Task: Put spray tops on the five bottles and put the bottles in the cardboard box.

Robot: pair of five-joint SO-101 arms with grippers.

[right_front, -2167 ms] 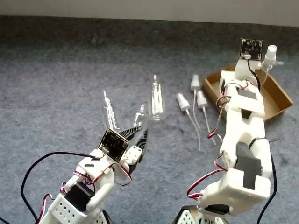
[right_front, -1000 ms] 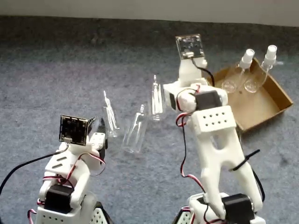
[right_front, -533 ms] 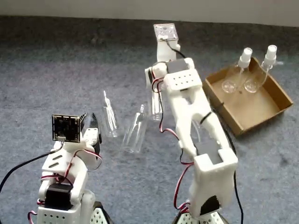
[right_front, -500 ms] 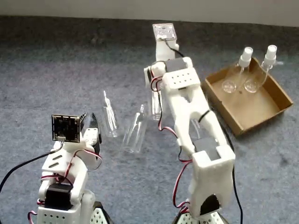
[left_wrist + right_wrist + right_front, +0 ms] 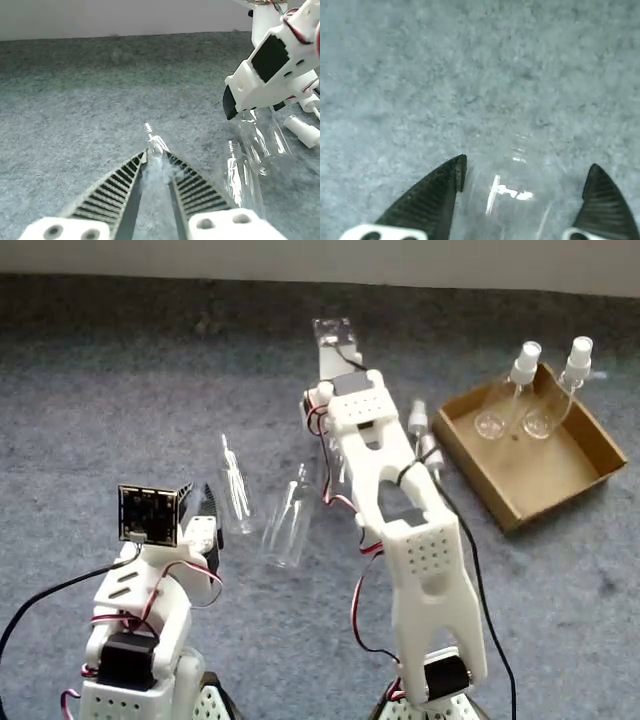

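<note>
we saw the right gripper (image 5: 528, 162) spread wide | bottle (image 5: 515, 200) lay between its jaws | long axis in line with that arm (image 5: 395, 490)

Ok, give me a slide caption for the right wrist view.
Right gripper, fingers open, framing a clear bottle on the grey carpet.
</note>
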